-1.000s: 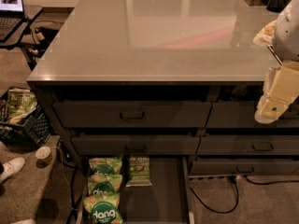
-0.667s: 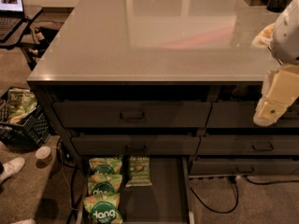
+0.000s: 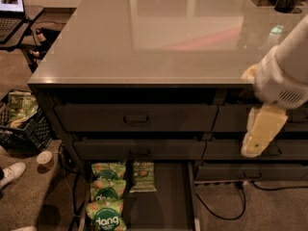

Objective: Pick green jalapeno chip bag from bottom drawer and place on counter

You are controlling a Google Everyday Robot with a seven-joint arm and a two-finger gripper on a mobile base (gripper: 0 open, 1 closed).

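gripper: gripper [image 3: 260, 131] hangs from the pale arm, above and well to the right of the bottom drawer [image 3: 168, 196], in front of the right-hand drawer fronts. Spread or closed: spread.
target: green jalapeno chip bag [image 3: 143, 176] lies flat on the drawer floor, at the drawer's back, left of centre, close under the drawer front above.
neighbours: three brighter dang bags [image 3: 107, 196] in a column down the drawer's left side. The top one is just beside the target; contact unclear.
handling: probably light, air-puffed, crinkly slick film. Contents likely crush easily.
grasp: I'd pinch across the narrow width or at the near seam, gentle squeeze, coming in from the drawer's bare right side, away from the dang bags.
goal: counter [image 3: 144, 42], above the drawer. Pick not yet made.
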